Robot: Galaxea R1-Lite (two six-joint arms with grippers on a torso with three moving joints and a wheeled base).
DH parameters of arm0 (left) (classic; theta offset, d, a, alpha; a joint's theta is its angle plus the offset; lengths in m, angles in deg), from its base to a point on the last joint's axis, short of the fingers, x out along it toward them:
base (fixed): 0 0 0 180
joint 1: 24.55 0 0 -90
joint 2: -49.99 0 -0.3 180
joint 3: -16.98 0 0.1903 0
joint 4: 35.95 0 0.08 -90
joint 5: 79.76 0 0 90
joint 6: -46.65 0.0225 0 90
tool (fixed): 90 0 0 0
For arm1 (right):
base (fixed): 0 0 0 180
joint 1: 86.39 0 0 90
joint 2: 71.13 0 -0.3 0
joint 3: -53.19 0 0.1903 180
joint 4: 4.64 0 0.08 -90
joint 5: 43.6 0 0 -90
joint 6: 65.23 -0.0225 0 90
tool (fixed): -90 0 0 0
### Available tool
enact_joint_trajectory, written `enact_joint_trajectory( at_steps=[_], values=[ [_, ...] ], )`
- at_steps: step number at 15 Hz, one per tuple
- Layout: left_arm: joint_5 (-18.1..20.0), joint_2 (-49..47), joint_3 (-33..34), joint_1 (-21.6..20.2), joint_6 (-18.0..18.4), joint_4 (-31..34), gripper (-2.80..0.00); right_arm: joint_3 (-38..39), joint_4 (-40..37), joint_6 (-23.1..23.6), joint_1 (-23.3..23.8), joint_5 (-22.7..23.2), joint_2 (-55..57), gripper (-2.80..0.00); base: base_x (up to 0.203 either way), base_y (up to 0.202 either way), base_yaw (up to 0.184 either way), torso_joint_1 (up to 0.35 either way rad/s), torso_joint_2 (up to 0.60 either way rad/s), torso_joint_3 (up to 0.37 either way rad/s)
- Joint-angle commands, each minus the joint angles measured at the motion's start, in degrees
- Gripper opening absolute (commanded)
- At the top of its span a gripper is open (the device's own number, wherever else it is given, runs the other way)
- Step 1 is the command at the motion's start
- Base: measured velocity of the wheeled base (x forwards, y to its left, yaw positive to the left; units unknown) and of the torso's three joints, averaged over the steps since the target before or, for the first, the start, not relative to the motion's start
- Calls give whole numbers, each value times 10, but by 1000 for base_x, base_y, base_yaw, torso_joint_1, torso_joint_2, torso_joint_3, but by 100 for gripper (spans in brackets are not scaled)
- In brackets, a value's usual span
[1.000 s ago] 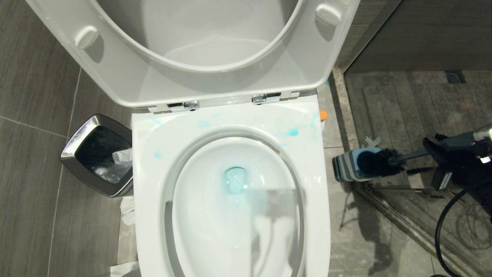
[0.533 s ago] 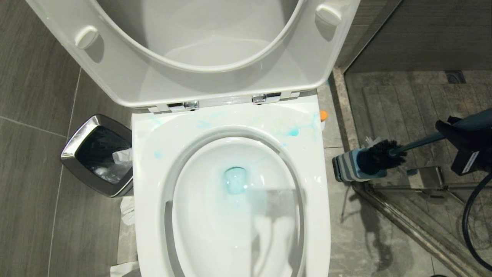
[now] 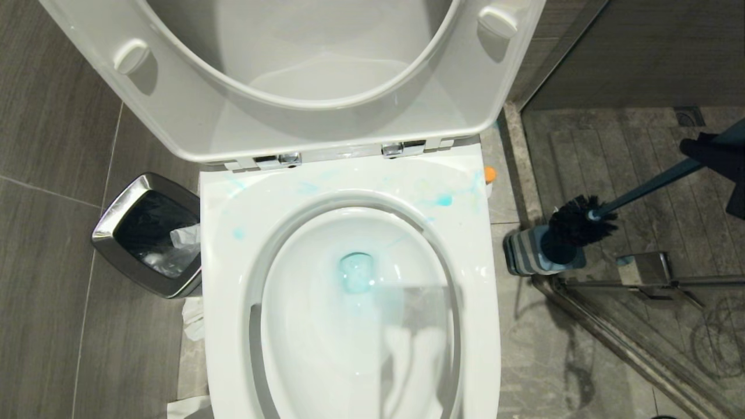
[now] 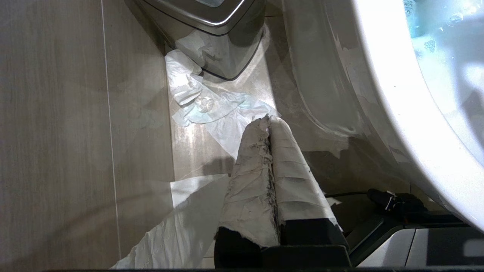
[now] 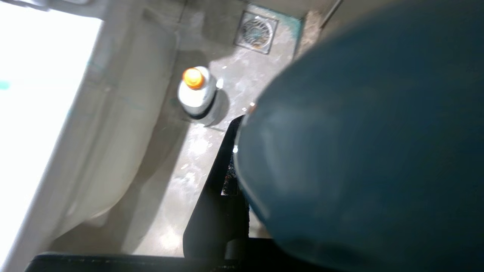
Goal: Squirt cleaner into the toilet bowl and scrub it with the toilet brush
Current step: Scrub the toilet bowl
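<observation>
From my head, my right hand (image 3: 713, 152) grips the toilet brush (image 3: 588, 224) handle — bristles over its holder (image 3: 532, 250), right of the toilet bowl (image 3: 355, 302). Left wrist: my left hand (image 4: 269, 122) clenched, empty, near floor tissue (image 4: 211, 109). Right wrist: the cleaner (image 5: 196, 94) stands on the floor — the blurred teal mass is probably the handle.

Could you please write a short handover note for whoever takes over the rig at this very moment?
Right claw: shut on the toilet brush handle, at the head view's right edge; the bristle head is just above its holder, on the floor right of the toilet.
Left claw: shut, empty, parked low beside the toilet, over tissue on the floor.
Cleaner: standing capped on the floor by the toilet's right rear corner.
Done: blue liquid is in the toilet bowl and smeared on its rim.
Left: carry the brush to the bowl, scrub, return it to the holder.
</observation>
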Motion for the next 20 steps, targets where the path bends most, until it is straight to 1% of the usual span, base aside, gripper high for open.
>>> enact_joint_trajectory(
  at_steps=[1,6,14,20],
  values=[
    [0,-1,0,0,0,0,-280,-43,-65,0,-13,0,-11,-280,0,0,0,0,0,0],
    [0,-1,0,0,2,0,-280,-101,-127,-1,-34,-11,-17,-280,0,0,0,0,0,0],
    [0,-1,0,0,2,0,-280,-126,-132,0,-43,-12,-15,-280,0,0,0,0,0,9],
    [0,-1,0,0,2,0,-280,-162,-139,1,-47,-13,-6,-280,0,0,0,3,3,177]
  ],
)
